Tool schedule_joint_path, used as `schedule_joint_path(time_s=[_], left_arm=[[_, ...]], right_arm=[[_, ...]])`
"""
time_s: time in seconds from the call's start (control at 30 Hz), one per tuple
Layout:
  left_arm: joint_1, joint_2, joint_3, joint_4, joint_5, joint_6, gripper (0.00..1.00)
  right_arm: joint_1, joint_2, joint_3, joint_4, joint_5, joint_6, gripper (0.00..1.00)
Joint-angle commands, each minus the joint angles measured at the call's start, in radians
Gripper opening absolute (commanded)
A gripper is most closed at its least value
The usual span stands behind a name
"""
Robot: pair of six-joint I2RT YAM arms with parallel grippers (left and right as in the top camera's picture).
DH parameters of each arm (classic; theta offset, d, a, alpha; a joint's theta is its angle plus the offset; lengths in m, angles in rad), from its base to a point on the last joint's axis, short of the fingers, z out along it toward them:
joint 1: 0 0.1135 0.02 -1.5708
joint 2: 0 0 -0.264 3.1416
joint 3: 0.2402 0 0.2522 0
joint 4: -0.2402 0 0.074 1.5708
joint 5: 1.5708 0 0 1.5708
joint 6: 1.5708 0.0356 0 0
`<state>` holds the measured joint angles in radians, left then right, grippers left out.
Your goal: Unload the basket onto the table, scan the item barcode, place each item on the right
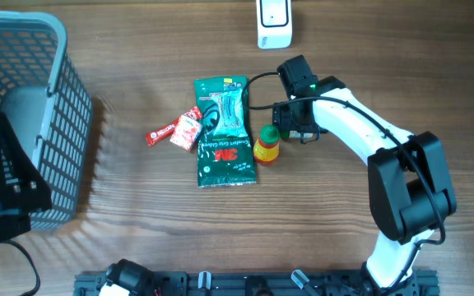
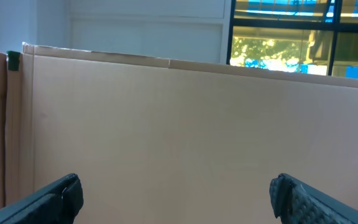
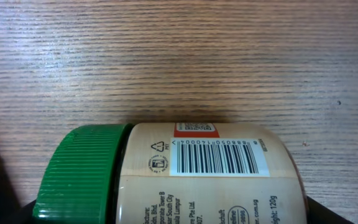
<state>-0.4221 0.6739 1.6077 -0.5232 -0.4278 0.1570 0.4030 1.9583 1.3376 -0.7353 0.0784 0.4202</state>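
I worked with the right gripper (image 1: 285, 130), set low over the bottle (image 3: 185, 177). The bottle lay on its side on the table (image 3: 179, 62) directly under my wrist camera, with its green cap (image 3: 79, 174) toward the finger at the left of that view. Only dark slivers of my fingers (image 3: 319, 213) showed at the lower corners. The jaws already pressed on the bottle. The barcode (image 3: 216, 160) faced straight up at my wrist, unobstructed and flat to the lens. I judged that the step in hand was to secure the bottle without covering that label. The pads belonged on the cap end and the base end, clear of the printed bars. A round body on a smooth table could roll, so the jaws needed to press evenly and squarely, with no sideways push. A green packet (image 1: 225, 131) lay just beside the bottle on the side away from my wrist, so the lift had to go straight up to avoid dragging it. A white device (image 1: 274, 23), which I took for the scanner, stood well apart, beyond my wrist. The barcode would need to be turned toward its window. My left gripper (image 2: 176, 198) was released, fingers wide with nothing between them, facing a cardboard wall (image 2: 179, 124).
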Motion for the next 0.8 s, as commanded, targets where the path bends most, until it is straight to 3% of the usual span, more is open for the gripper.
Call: schedule_joint_path(time_s=[0.0, 0.23, 0.4, 0.6, 0.77], left_arm=[[0.008, -0.008, -0.007, -0.001, 0.012, 0.012, 1.00], [0.008, -0.008, -0.007, -0.004, 0.012, 0.012, 1.00], [0.008, -0.008, -0.007, -0.005, 0.012, 0.012, 1.00], [0.008, -0.008, -0.007, -0.008, 0.012, 0.012, 1.00], [0.008, -0.008, -0.007, -0.008, 0.012, 0.012, 1.00]], right_arm=[[-0.020, 0.007, 0.045, -0.008, -0.119, 0.059, 0.80], [-0.129, 0.008, 0.088, 0.051, -0.500, 0.101, 0.79], [-0.177, 0.030, 0.060, 0.172, -0.569, 0.218, 0.79], [-0.178, 0.123, 0.058, 0.336, -0.769, 0.217, 0.79], [-0.178, 0.156, 0.058, 0.372, -0.785, 0.207, 0.81]])
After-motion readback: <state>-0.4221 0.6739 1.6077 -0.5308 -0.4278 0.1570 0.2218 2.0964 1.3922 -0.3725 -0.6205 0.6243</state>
